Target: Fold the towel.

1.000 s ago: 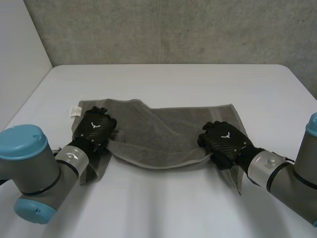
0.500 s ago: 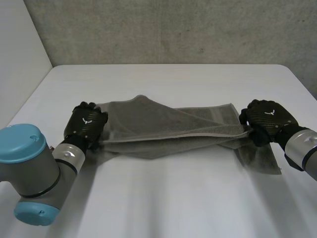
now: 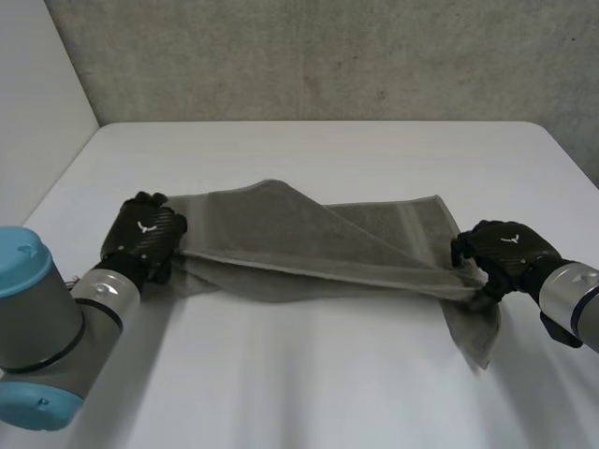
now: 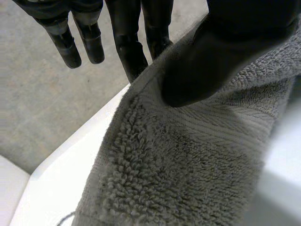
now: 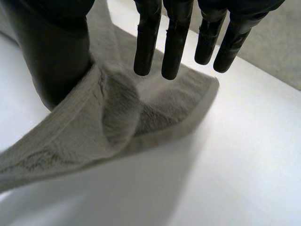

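**Terry towel (image 3: 318,248) pulled lengthwise across the middle of the white surface (image 3: 328,393).**
It looks soft, limp and light, and will sag wherever you leave it unsupported, so take it at the end edges. Your left robot hand (image 3: 145,232) pinches the left end under its thumb. Your right robot hand (image 3: 501,251) pinches the right end, with a corner drooping below. Both arms are low and spread outward.

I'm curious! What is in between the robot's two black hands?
The grey towel stretches between the left hand and the right hand, each pinching an end, in the head view.
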Tool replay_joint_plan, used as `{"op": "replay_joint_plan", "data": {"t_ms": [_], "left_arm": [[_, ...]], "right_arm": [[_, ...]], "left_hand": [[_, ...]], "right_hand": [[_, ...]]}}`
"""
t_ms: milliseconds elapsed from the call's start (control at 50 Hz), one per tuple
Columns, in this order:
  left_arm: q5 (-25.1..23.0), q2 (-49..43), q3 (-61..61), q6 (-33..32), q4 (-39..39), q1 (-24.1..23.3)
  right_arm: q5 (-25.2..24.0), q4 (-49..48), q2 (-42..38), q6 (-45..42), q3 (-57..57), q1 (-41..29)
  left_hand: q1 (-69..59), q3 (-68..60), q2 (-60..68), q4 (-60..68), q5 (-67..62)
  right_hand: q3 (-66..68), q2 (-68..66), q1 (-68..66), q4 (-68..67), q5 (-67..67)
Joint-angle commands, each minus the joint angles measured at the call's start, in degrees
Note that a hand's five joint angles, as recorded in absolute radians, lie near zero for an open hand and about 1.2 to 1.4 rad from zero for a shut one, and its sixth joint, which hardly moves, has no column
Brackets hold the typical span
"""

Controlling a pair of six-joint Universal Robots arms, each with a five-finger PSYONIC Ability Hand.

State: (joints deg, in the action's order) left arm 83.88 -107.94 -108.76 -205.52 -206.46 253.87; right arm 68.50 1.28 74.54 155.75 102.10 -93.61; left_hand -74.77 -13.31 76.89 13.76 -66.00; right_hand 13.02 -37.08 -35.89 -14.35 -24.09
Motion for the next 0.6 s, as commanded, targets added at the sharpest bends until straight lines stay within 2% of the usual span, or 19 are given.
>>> {"op": "replay_joint_plan", "data": {"t_ms": [20, 120, 200, 240, 260, 300, 320, 340, 420, 460, 480, 520, 600], "left_arm": [[0.14, 0.36, 0.39, 0.21, 0.09, 0.84], [0.14, 2.03, 0.39, 0.21, 0.09, 1.11], [0.14, 3.35, 0.3, 0.3, 0.09, 3.3], [0.05, 4.05, -0.05, 0.21, 0.26, 4.27], [0.05, 4.05, -0.05, 0.21, 0.26, 4.27], [0.05, 4.14, -0.31, 0.21, 0.7, 4.27], [0.05, 4.14, -0.49, 0.3, 1.31, 4.01], [0.05, 4.22, -0.75, 0.38, 2.1, 3.74], [-0.12, 5.46, -1.63, 0.56, 4.48, 3.57], [-1.61, 8.16, -2.16, 0.47, 7.46, 3.74], [-1.62, 8.18, -2.16, 0.47, 7.47, 3.74], [-2.85, 9.85, -2.16, 0.47, 8.97, 4.09], [-6.97, 16.33, -1.55, 0.65, 14.31, 6.02]], "right_arm": [[1.64, -0.14, -1.15, -0.01, -0.06, 0.36], [2.25, -0.05, -1.59, -0.01, 0.12, 0.53], [1.9, -0.05, -1.42, 0.26, 0.47, 0.8], [0.94, -0.14, -1.33, 0.78, 0.99, 0.8], [0.93, -0.14, -1.33, 0.78, 1.0, 0.8], [0.15, -0.05, -1.24, 0.52, 1.35, 0.45], [0.14, -0.05, -1.24, 0.52, 1.35, 0.44], [-0.2, 0.47, -1.15, 0.26, 1.35, 0.36], [-2.76, 3.82, -0.19, -0.71, 0.91, 0.44], [-5.56, 10.46, 3.92, -4.64, -1.1, 1.14], [-5.57, 10.5, 3.94, -4.66, -1.11, 1.15], [-6.45, 17.06, 8.23, -10.7, -4.35, 3.33], [-7.41, 21.57, 11.77, -15.48, -7.53, 6.42]], "left_hand": [[-5.23, 3.31, 3.11, -3.76, -4.0], [-5.23, 3.31, 3.11, -3.76, -4.0], [-5.23, 3.31, 3.11, -3.76, -4.0], [-5.23, 3.31, 3.11, -3.76, -4.0], [-5.23, 3.31, 3.11, -3.76, -4.0], [-5.23, 3.31, 3.11, -3.76, -4.0], [-5.23, 3.31, 3.11, -3.76, -4.0], [-5.23, 3.31, 3.11, -3.76, -4.0], [-5.23, 3.31, 3.11, -3.76, -4.0], [-5.23, 3.31, 3.11, -3.76, -4.0], [-5.23, 3.31, 3.11, -3.76, -4.0], [-5.23, 3.31, 3.11, -3.76, -4.0], [-5.23, 3.31, 3.11, -3.76, -4.0]], "right_hand": [[-3.02, 2.77, 1.58, 4.35, -0.22], [-3.02, 2.1, 0.91, 4.35, -0.89], [-3.02, -0.43, -1.62, 4.35, -3.41], [-3.02, -18.49, -19.68, 4.35, -21.48], [-3.02, -18.59, -19.78, 4.35, -21.58], [-3.02, -36.5, -37.69, 4.35, -39.49], [-3.02, -36.59, -37.78, 4.35, -39.58], [-3.02, -42.86, -44.05, 4.35, -45.85], [-3.02, -42.92, -44.11, 4.35, -45.91], [-3.02, -42.92, -44.11, 4.35, -45.91], [-3.02, -42.92, -44.11, 4.35, -45.91], [-3.02, -42.92, -44.11, 4.35, -45.91], [-3.02, -42.92, -44.11, 4.35, -45.91]]}}
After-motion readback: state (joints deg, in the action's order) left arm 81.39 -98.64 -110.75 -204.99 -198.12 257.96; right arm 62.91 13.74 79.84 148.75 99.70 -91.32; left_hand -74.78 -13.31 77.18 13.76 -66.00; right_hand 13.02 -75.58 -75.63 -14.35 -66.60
